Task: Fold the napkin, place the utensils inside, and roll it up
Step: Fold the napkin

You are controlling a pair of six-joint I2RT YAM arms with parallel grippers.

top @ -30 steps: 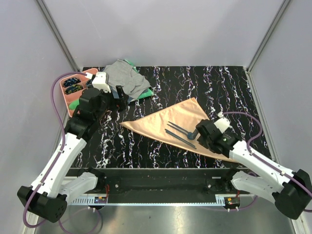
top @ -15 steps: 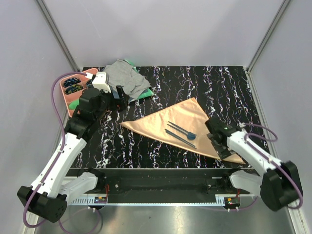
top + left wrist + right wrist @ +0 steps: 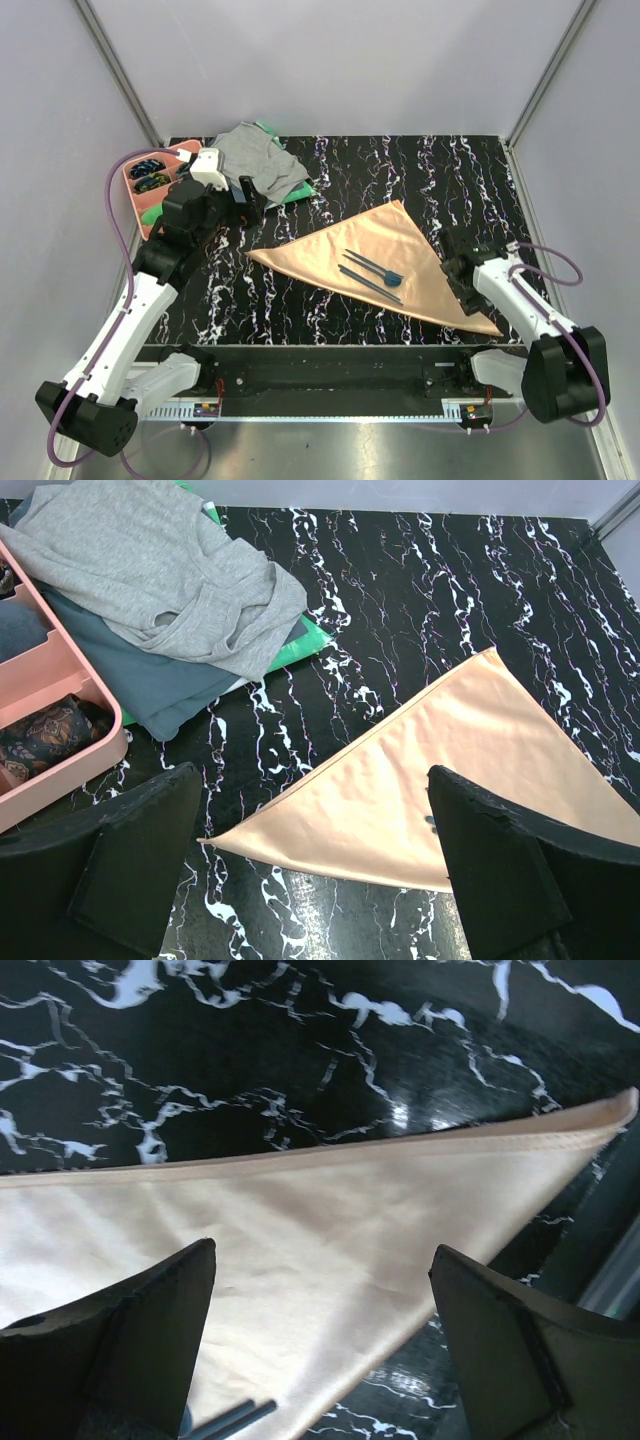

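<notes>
The peach-orange napkin [image 3: 385, 250] lies folded into a triangle in the middle of the table. Three dark blue utensils [image 3: 372, 272] rest side by side on it, the spoon's bowl toward the right. My right gripper [image 3: 458, 272] hovers open over the napkin's right edge, nothing between its fingers [image 3: 130, 1340]. In the right wrist view the napkin [image 3: 300, 1220] fills the gap and the utensils' ends [image 3: 235, 1418] peek in at the bottom. My left gripper [image 3: 248, 203] stands open and empty at the back left. In its wrist view the napkin's left corner [image 3: 330, 820] lies below the fingers [image 3: 510, 870].
A pink tray [image 3: 150, 180] with small dark items sits at the back left. A grey cloth [image 3: 258, 160] lies heaped over a green cloth [image 3: 296, 195] beside it. In the left wrist view the grey cloth [image 3: 160, 570] and the tray [image 3: 60, 710] lie close by. Walls enclose the table.
My right gripper has drawn back from the spoon's bowl toward the right, ending over the napkin's right edge; the spoon stays on the napkin. The left arm has not moved.
</notes>
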